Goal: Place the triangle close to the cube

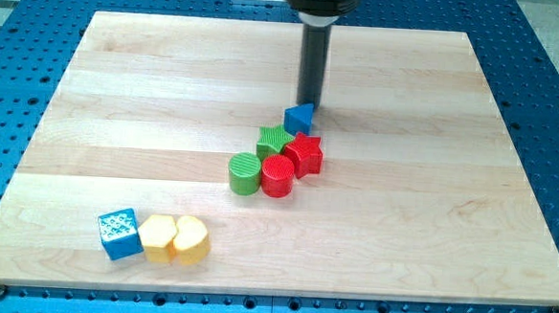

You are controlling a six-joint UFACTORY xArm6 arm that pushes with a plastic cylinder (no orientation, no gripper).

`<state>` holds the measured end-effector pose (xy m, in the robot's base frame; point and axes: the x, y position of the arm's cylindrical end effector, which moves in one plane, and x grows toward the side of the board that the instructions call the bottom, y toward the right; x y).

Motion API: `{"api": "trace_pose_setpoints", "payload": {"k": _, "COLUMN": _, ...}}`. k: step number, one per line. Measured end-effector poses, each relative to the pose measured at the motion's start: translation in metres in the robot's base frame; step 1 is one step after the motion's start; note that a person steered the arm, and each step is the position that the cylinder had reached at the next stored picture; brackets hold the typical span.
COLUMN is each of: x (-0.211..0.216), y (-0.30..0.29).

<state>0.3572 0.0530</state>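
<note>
The blue triangle (300, 117) is seen near the board's (120, 91) middle, with my tip (309, 103) set just above it toward the view's top, apparently touching and holding nothing. The blue cube (118, 233) is placed well apart, at the view's bottom left, beside two yellow blocks (174, 239).

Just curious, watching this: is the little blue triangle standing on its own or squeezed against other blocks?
Squeezed: the blue triangle touches the green block and red star below it, with my tip at its top edge.
</note>
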Motion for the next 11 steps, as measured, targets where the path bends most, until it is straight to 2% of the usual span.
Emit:
{"api": "trace_pose_setpoints", "payload": {"k": 1, "x": -0.006, "y": 0.047}}
{"api": "trace_pose_setpoints", "payload": {"k": 2, "x": 0.023, "y": 0.014}}
{"api": "trace_pose_setpoints", "payload": {"k": 3, "x": 0.055, "y": -0.072}}
{"api": "trace_pose_setpoints", "payload": {"k": 4, "x": 0.078, "y": -0.124}}
{"api": "trace_pose_setpoints", "payload": {"k": 5, "x": 0.086, "y": -0.153}}
{"api": "trace_pose_setpoints", "payload": {"k": 6, "x": 0.087, "y": -0.154}}
{"api": "trace_pose_setpoints", "payload": {"k": 11, "x": 0.096, "y": -0.073}}
